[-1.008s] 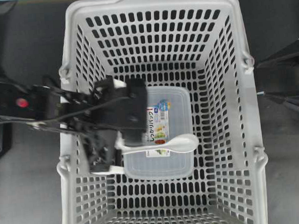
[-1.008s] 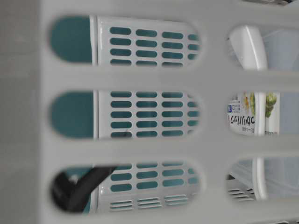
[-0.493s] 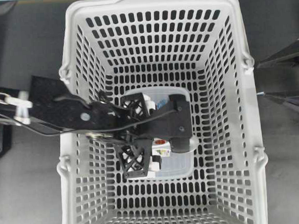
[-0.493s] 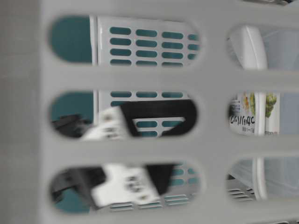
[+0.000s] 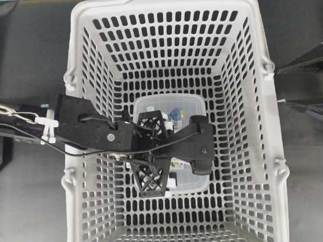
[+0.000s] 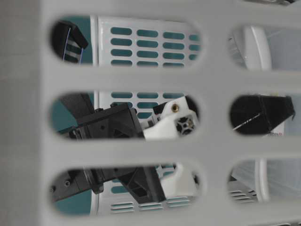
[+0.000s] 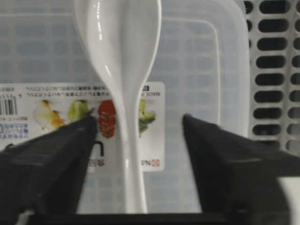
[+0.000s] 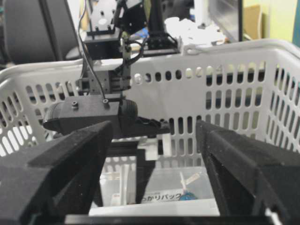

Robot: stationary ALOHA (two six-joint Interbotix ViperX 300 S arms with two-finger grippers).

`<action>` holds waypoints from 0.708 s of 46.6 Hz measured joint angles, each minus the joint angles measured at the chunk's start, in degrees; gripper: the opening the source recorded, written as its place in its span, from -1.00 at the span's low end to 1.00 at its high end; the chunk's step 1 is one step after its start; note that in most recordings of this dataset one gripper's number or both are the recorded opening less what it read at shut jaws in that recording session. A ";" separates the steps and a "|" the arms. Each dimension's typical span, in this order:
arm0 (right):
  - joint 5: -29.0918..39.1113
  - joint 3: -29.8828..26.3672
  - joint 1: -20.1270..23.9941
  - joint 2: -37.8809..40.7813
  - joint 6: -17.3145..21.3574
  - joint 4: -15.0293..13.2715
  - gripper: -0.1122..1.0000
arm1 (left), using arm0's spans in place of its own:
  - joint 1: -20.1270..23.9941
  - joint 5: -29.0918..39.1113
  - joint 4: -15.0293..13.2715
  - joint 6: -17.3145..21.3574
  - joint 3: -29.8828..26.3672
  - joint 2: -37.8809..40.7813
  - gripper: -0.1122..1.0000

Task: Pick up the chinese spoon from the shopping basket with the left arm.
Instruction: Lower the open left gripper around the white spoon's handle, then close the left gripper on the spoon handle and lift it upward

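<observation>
Left arm (image 5: 90, 129): reaches in over the left wall of the basket (image 5: 164, 1), wrist tipped down above the container (image 5: 149, 103) on the basket floor. Left gripper (image 7: 138, 140): fingers (image 7: 56, 154) stand apart, one on each side of the spoon (image 7: 123, 84), near it but not touching in the wrist view. Spoon: lies on the container's lid across the label (image 7: 150, 122), handle running toward the camera between the fingers, bowl at the far end. Step in hand, by judgement: the approach to the grasp, the spoon not yet held. Next move calls for a little more descent, then a close on the narrow handle, kept centred so the glossy spoon does not skid on the lid. Right gripper (image 8: 154, 187): parked outside the basket, fingers wide apart, holding nothing. Hidden or unclear: overhead, the arm covers the spoon entirely; at table level the basket wall blocks most of the scene.
</observation>
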 measured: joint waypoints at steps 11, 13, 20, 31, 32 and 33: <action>0.00 0.09 0.00 0.00 0.00 0.00 0.44 | -0.09 0.18 0.00 0.35 -0.09 -0.18 -0.57; 0.00 0.09 0.00 0.00 0.00 0.00 0.44 | 0.00 0.35 0.00 0.26 -0.26 -0.44 -0.57; 0.00 0.00 0.00 0.00 0.09 0.00 0.44 | 0.00 1.58 0.00 0.26 -2.02 -2.02 -0.57; 0.00 0.09 0.00 0.00 0.09 0.00 0.44 | -0.09 10.81 0.00 -0.09 -9.05 -4.66 -0.57; 0.00 0.09 0.00 0.00 0.00 0.00 0.44 | -0.09 11.95 0.00 0.00 -9.76 -4.83 -0.57; 0.00 0.09 0.00 0.00 0.09 0.00 0.44 | -0.09 13.54 0.00 -0.09 -10.90 -4.92 -0.57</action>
